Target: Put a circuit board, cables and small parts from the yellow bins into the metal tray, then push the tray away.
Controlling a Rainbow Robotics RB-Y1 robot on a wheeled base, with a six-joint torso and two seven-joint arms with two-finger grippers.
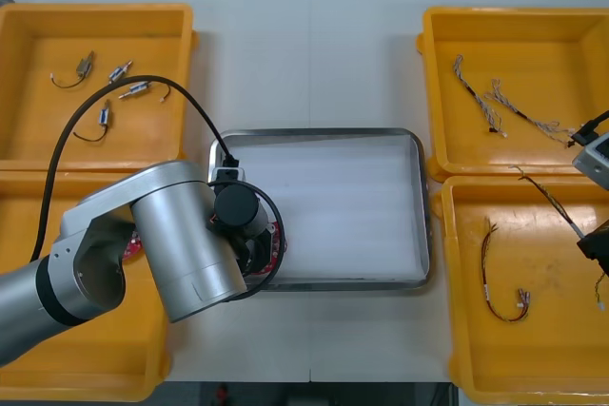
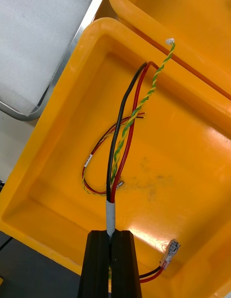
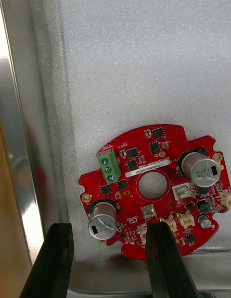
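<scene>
Left gripper (image 3: 107, 226): fingers spread wide, gripping nothing. It hangs low over the near-left corner of the metal tray (image 1: 324, 132), close to the shiny side wall. The round red circuit board (image 3: 144, 163) lies flat on the tray's white lining just ahead of the fingers. One finger (image 3: 163, 259) overlaps the board's near edge; the other stands off to the side, between board and wall. In the front view the left arm covers most of the board, with a red sliver (image 1: 276, 242) showing at its wrist.

Right gripper (image 2: 110, 233): fingers closed tight on the black-and-red cable (image 2: 120, 134), pinched at its white sleeve. The black and red leads run up from the fingers, with a twisted green-and-yellow strand alongside. The gripper sits over the right near yellow bin (image 1: 533, 254), at the front view's right edge (image 1: 595, 240).

On that bin's floor lies a looped red and yellow cable (image 2: 94, 158); nearer the fingers, a small clear connector (image 2: 171, 252) hangs from the held cable on red and black leads.

Right far yellow bin (image 1: 533, 45): twisted cables (image 1: 495, 102). Left far yellow bin (image 1: 38, 45): several small metal parts (image 1: 119, 73), some with black leads.
</scene>
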